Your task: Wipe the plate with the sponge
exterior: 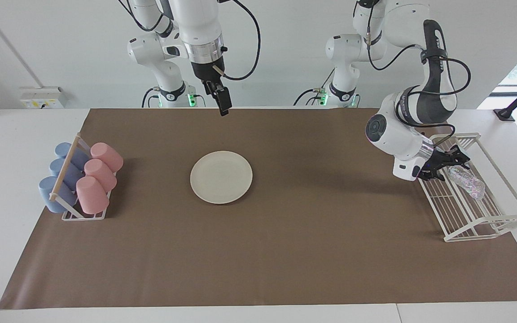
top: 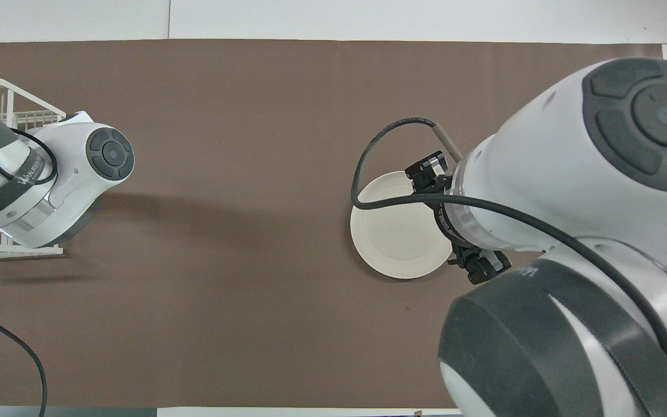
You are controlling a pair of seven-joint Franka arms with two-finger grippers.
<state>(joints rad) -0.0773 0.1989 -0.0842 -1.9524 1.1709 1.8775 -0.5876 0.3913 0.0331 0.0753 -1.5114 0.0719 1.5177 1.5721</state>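
Left gripper (exterior: 448, 163): I see its jaws at the sponge (exterior: 466, 183) in the white rack (exterior: 478, 224); grip unclear.
Right gripper (exterior: 224, 106): I hold it raised, waiting; jaw gap unclear.
Plate (exterior: 221, 176): bare, mid-table.

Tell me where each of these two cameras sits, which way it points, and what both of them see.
Facing view: high across the table, facing both arms and their bases; left pincer at the sponge in the white rack, right pincer raised.
Overhead view: above the robots' end, looking steeply down; the arms' wrists and links and the right pincer show.
Shared: the plate on the brown mat, and the rack.
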